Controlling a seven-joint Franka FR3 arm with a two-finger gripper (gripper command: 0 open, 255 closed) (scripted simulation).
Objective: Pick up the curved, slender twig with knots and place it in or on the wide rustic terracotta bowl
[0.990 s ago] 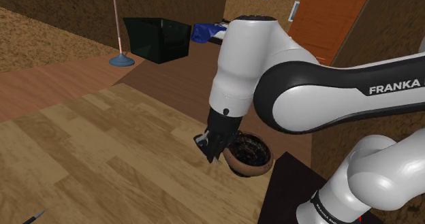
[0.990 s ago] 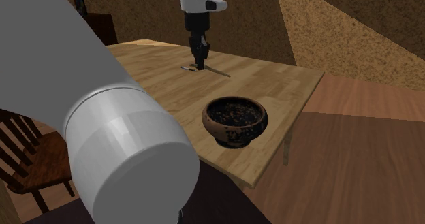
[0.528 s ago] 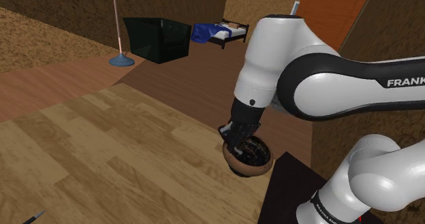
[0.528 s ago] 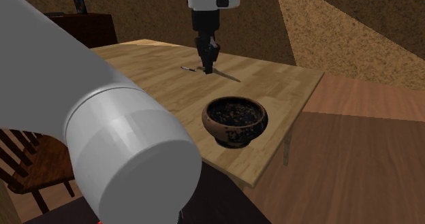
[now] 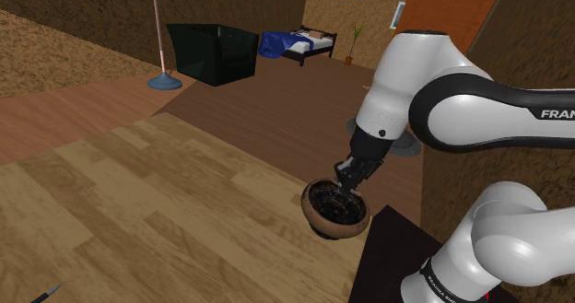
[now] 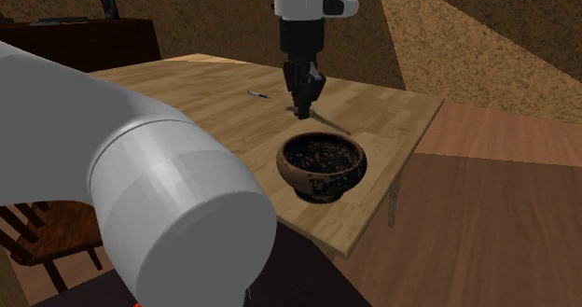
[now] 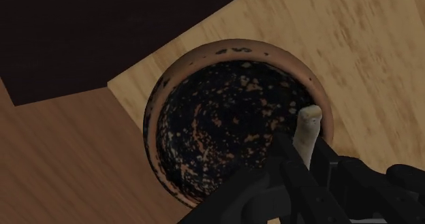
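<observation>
The black claw (image 7: 308, 163) is clenched tight on the twig (image 7: 306, 130). The pale twig pokes out past the claw's tips. It is up in the air with the claw, over the bowl (image 7: 204, 59) and near its rim. The brown bowl sits just below the claw, and it is dark and speckled inside. It stands on a light wood table (image 5: 138, 218), near a corner. A tiny grey thing (image 6: 256, 93) lies on the table, a bit away from the claw. Far behind the claw are a dark box (image 5: 217, 52), a little blue bed (image 5: 295, 43) and an orange door (image 5: 451, 20).
</observation>
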